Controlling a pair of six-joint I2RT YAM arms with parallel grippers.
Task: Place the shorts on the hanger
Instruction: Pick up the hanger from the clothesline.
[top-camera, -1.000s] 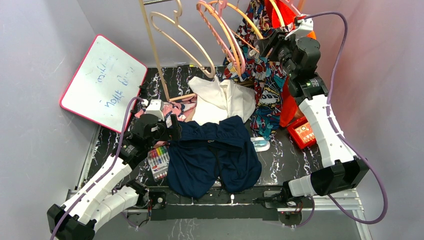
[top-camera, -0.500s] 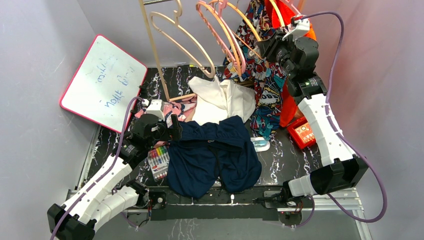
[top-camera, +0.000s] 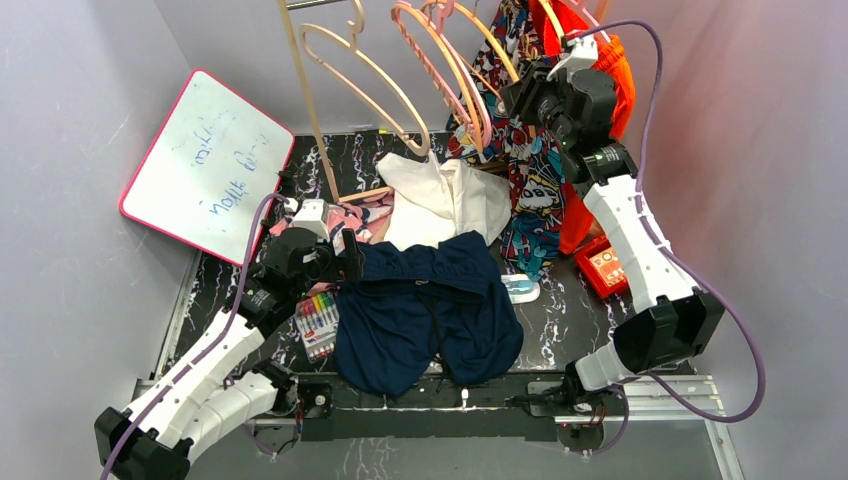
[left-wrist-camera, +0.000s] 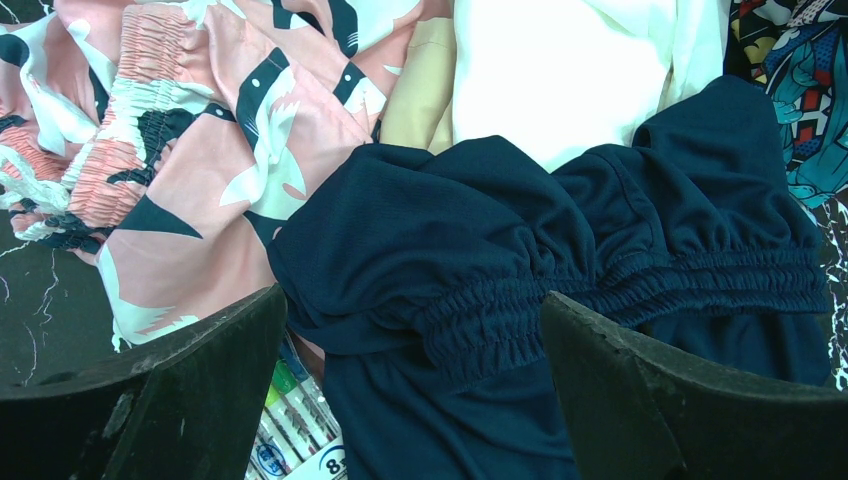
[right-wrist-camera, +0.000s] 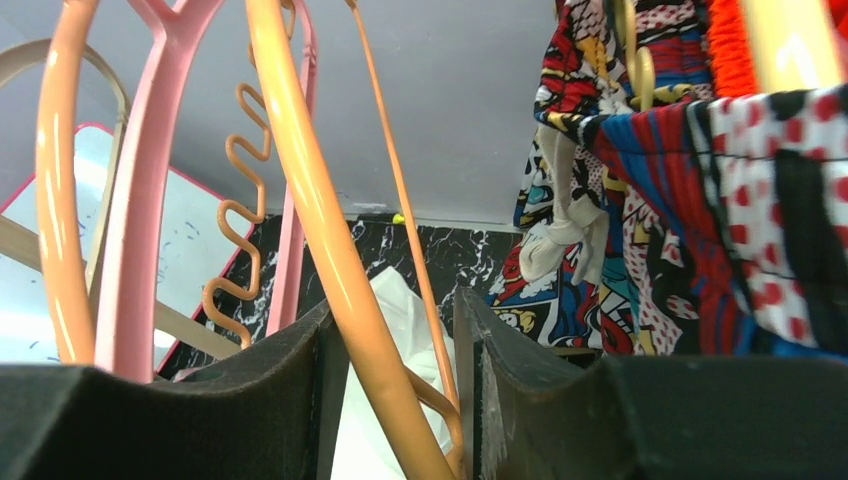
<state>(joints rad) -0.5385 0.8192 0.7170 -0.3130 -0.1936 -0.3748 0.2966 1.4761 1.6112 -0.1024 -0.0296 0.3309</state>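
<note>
Left gripper (left-wrist-camera: 410, 298), fingers spread wide, hovers just above the gathered waistband of the navy shorts (top-camera: 425, 310), which lie crumpled on the table (top-camera: 572, 312); right gripper (right-wrist-camera: 393, 305), held high, jaws apart around the orange hanger (right-wrist-camera: 318, 220)

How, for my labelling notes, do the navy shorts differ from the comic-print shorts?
Pattern: the navy shorts are plain dark blue; the comic-print shorts are multicoloured. Pose: the navy shorts lie spread on the table; the comic-print shorts hang down at the back. Both are soft fabric garments.
</note>
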